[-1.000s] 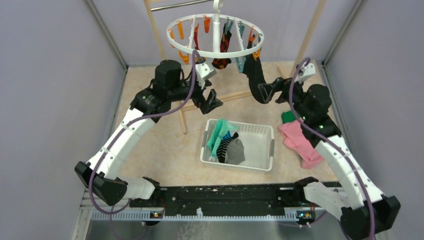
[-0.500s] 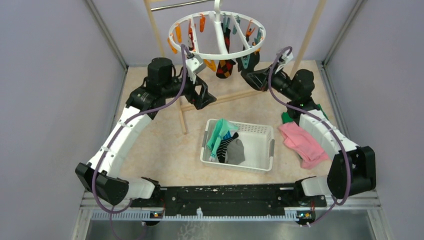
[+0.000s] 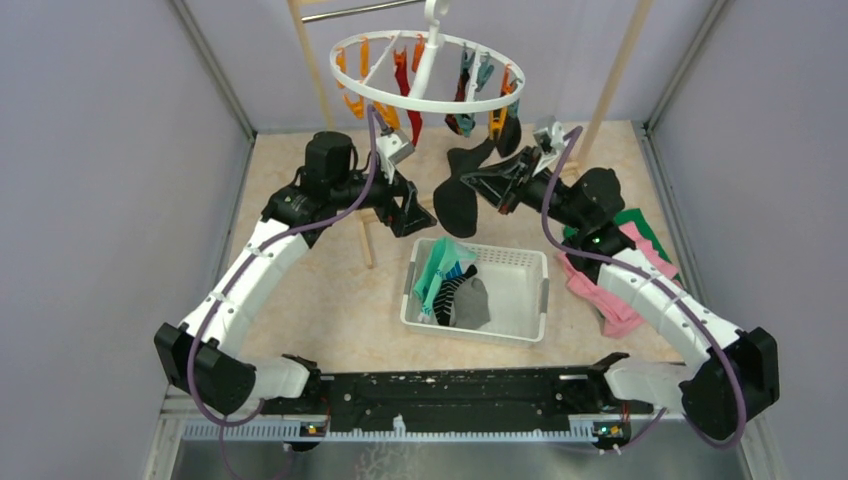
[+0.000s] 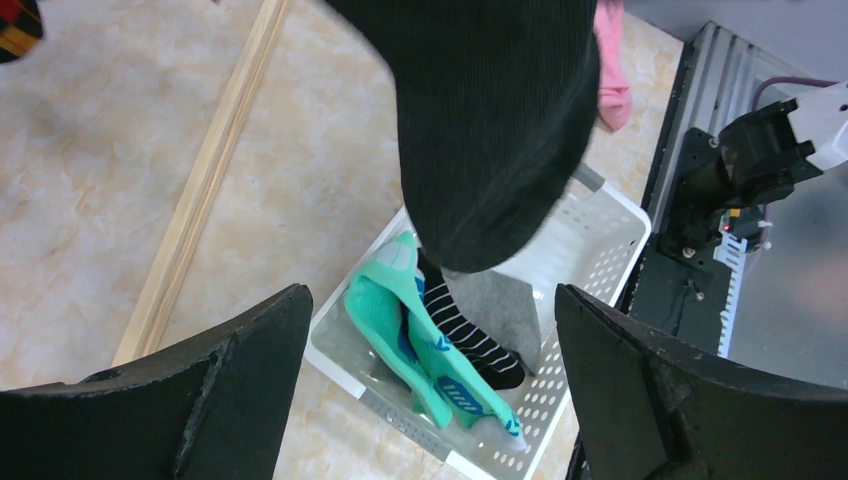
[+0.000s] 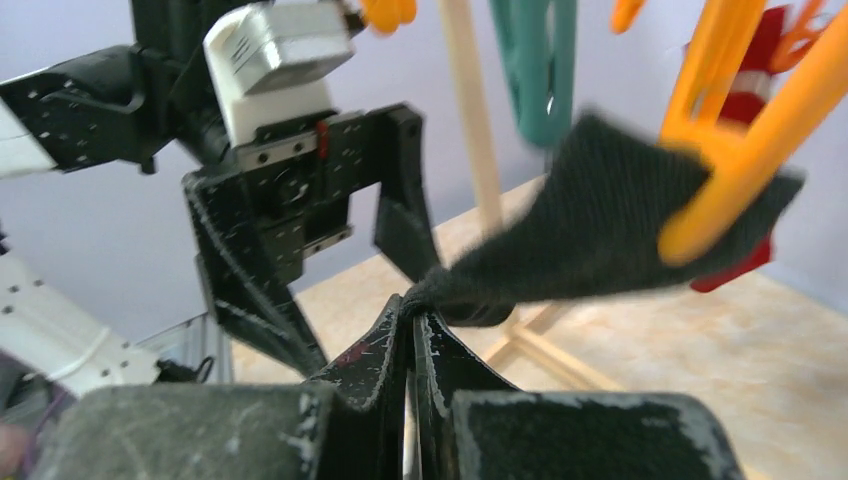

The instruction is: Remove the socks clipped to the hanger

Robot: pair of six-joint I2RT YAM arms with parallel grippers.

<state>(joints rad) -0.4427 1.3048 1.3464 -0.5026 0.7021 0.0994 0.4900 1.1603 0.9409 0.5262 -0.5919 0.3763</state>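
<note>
Black sock (image 3: 458,195) is the one being worked: the right tool (image 5: 412,305) is pinched shut on its lower part, and the right wrist view shows the cloth pulled taut up to an orange clip (image 5: 720,170) that grips its other end, so it looks not yet free. Hanger (image 3: 428,55) hangs over the middle of the table's far edge, with a red sock (image 3: 412,100) and a few more clipped on the ring. Left tool (image 4: 432,300) is spread wide and holds nothing; it sits left of the black sock, looking down at the white basket (image 3: 475,332) in the middle of the table, which holds teal, striped and grey socks. Step in hand, as I read it: tugging the black sock out of its clip. Next move likely calls for a firm pull down and away from the far edge until the clip lets go, then carry it over the basket and release. The hanger may swing with the pull
</note>
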